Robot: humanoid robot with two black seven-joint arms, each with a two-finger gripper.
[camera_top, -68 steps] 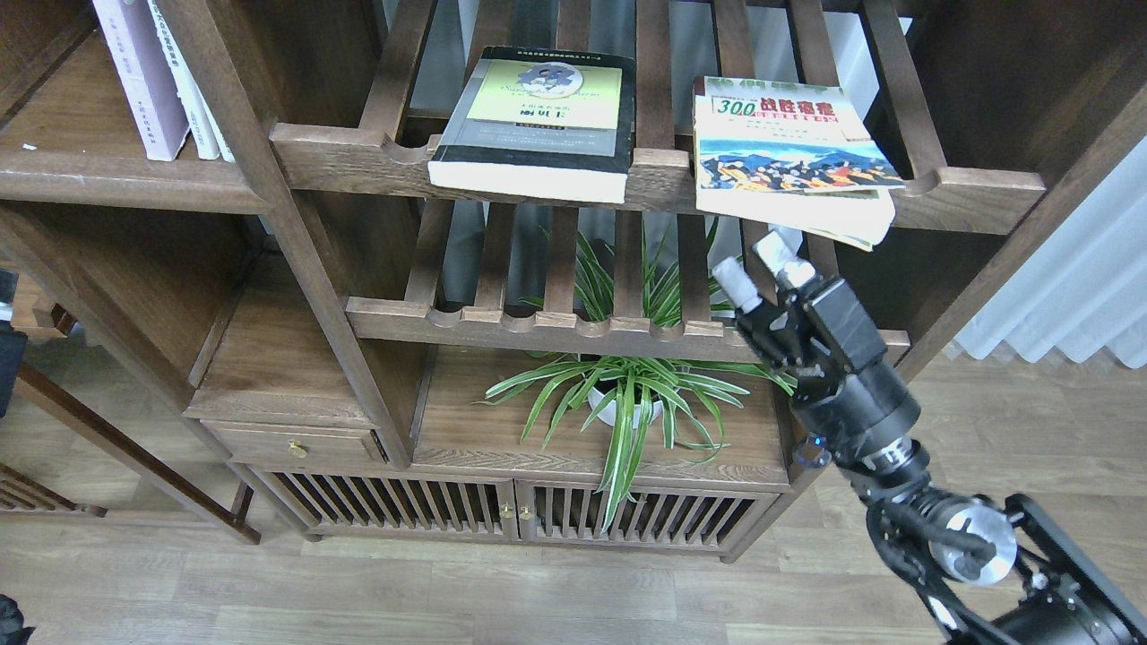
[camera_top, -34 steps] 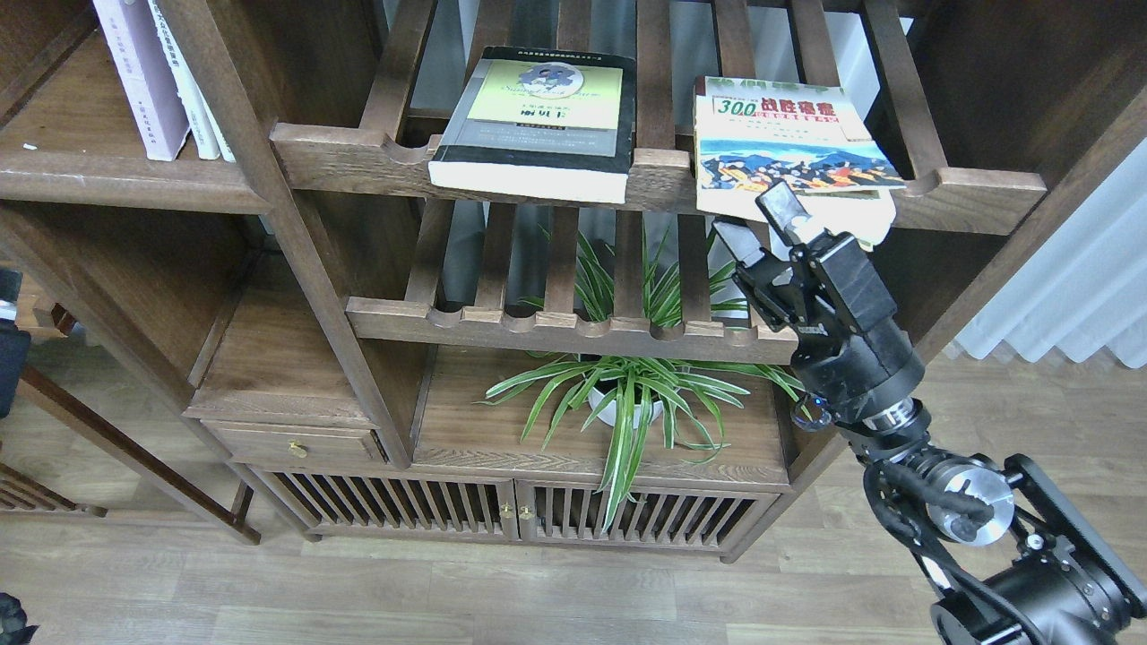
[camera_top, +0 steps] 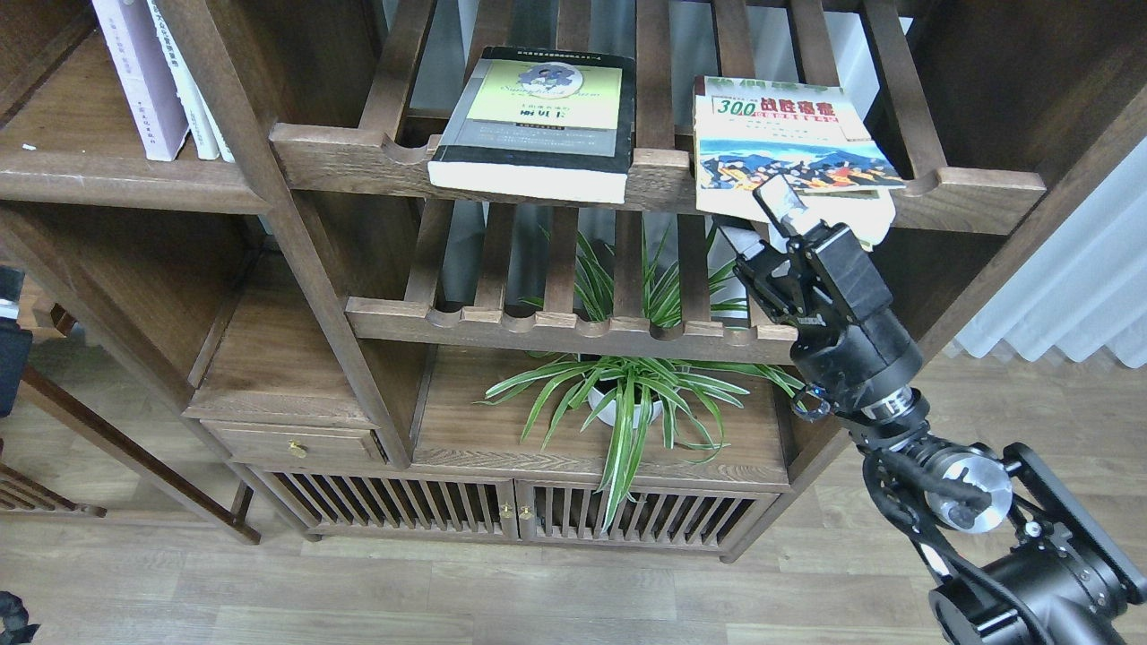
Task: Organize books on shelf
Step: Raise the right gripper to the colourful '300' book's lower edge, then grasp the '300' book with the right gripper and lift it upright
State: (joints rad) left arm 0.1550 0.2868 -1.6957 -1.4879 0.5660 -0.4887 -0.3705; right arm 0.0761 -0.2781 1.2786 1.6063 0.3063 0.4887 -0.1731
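Observation:
The colourful "300" book (camera_top: 789,143) lies flat on the right of the upper slatted rack (camera_top: 358,152), its front edge overhanging the rail. My right gripper (camera_top: 760,219) is open at that overhanging edge. One fingertip (camera_top: 778,199) is over the cover's front edge and the other is below it. The thick black-edged book with the yellow-green panel (camera_top: 538,121) lies flat to its left. The pale lavender-white book (camera_top: 139,81) stands on the solid dark-brown shelf (camera_top: 90,175) at the upper left. My left gripper is partly in view at the left edge.
Thin white-spined books (camera_top: 193,90) stand beside the lavender one. A lower slatted rack (camera_top: 556,327) sits under the upper one. A potted spider plant (camera_top: 627,394) stands on the cabinet top below. A wooden post (camera_top: 269,197) separates the shelf from the racks.
My right gripper has risen from below the rack to the front edge of the "300" book, with its fingers now on either side of that edge. The books have not moved.

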